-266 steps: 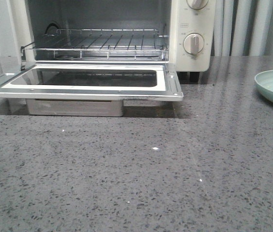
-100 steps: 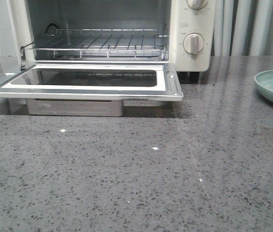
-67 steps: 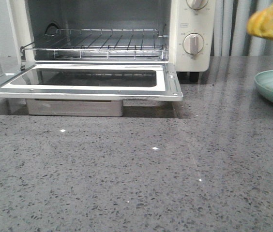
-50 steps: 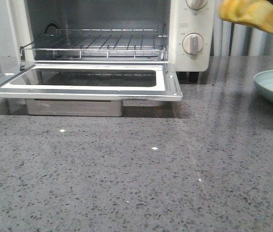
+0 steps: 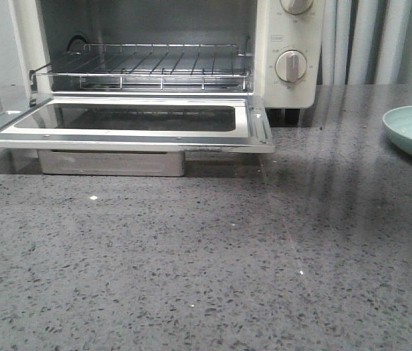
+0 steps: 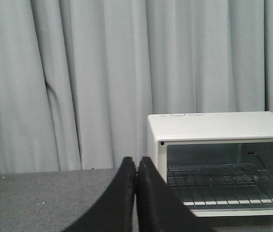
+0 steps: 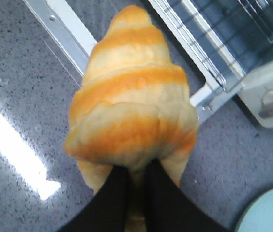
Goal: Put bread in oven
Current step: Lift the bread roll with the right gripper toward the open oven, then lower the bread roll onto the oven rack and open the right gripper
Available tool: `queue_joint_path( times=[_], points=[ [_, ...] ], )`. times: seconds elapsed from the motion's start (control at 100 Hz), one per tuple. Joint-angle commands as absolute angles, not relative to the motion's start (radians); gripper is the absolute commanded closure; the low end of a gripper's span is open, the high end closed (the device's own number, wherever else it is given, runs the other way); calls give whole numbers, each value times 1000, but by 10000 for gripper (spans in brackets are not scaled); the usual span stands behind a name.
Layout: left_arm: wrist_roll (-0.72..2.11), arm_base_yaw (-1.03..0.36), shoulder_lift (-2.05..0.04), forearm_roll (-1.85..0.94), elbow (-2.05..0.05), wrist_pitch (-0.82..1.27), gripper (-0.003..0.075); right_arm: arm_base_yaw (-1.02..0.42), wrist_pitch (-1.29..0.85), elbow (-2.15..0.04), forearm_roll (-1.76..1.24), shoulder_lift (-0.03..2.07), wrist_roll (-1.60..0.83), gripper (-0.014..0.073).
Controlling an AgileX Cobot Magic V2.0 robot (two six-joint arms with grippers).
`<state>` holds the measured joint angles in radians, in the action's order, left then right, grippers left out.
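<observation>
The right gripper has its fingers clenched on the bread, held in the air above the corner of the oven door. The left fingers rest pressed together, holding nothing. The narrow end-grip could let the bread sag and catch the rack.

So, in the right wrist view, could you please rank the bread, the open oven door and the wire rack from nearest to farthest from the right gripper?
1. bread: clamped in the right gripper.
2. oven door: folded down, beneath and just beyond the bread.
3. wire rack: farther on, inside the oven.
</observation>
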<state>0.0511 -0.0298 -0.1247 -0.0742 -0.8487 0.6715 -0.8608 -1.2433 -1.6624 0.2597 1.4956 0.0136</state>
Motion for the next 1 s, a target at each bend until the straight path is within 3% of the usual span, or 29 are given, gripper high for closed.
queue_joint_path(
  times=[0.0,0.4,0.99],
  points=[
    [42,-30,-145,-90,-876,595,742,-877,-1210,-1777,315,1544,-9,659],
    [42,-30,-145,-90,-876,592,742,-833,-1234,-2110,394,1822,-41,661],
    [42,-30,-145,-115,-876,592,742,-679,-1019,-2131,462,1947,-41,661]
  ],
)
